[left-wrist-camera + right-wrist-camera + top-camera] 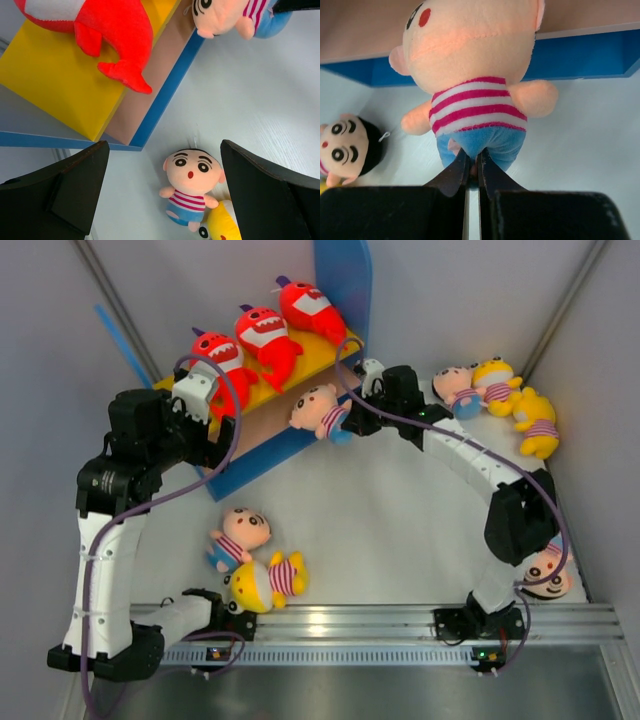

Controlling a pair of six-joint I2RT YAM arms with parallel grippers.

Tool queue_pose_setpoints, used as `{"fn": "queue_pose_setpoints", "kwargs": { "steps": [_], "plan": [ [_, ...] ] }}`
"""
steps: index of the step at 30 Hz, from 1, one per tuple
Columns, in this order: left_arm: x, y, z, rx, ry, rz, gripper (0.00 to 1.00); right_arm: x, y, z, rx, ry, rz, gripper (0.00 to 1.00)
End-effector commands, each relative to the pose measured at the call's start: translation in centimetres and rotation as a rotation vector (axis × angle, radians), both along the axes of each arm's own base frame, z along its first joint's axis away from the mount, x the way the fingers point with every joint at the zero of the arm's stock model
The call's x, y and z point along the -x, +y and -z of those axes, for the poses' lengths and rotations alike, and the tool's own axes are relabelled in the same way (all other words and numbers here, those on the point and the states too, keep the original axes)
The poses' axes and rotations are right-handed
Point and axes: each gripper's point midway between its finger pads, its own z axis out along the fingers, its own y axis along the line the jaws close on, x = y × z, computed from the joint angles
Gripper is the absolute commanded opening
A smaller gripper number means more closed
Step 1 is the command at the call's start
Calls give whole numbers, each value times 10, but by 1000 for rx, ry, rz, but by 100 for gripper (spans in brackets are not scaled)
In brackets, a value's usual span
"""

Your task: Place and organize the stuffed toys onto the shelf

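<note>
The right gripper (472, 161) is pinched tight on the blue trousers of a pink-faced doll (470, 75), holding its head at the front edge of the pinkish lower board of the shelf (343, 285). The left gripper (164, 150) hangs empty with its jaws spread wide, beside the shelf's left end. 3 red sharks (262, 335) lie in a row on the yellow top board. On the table (400, 510), 2 dolls (238, 535) lie touching near the left arm's base, 3 more (495, 380) cluster at the far right, and 1 (550, 578) lies beside the right arm
</note>
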Motion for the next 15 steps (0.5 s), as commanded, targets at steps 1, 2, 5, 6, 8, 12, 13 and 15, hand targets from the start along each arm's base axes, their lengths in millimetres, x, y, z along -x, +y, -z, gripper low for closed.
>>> {"fn": "queue_pose_setpoints", "kwargs": {
  "steps": [1,2,5,6,8,12,13,15],
  "plan": [
    [-2,5,-20,-12,-73,-16,99,-38,4,-34,-100,-40,116,0],
    [-2,5,-20,-15,-72,-17,99,-50,6,-31,-106,-45,136,0],
    [-2,5,-21,-18,-78,-17,99,-70,13,-36,-150,-66,176,0],
    [-2,6,-20,-21,-76,-19,99,-74,14,-38,-161,-71,190,0],
    [-2,6,-20,-20,-76,-18,99,-84,16,-46,-192,-92,208,0],
    [-3,6,-19,-25,-74,-17,99,-101,12,-55,-221,-126,276,0],
    [-3,6,-19,-25,-72,-17,99,-107,13,-53,-228,-124,289,0],
    [-5,5,-18,-26,-69,-16,99,-120,11,-53,-232,-134,313,0]
  ]
}}
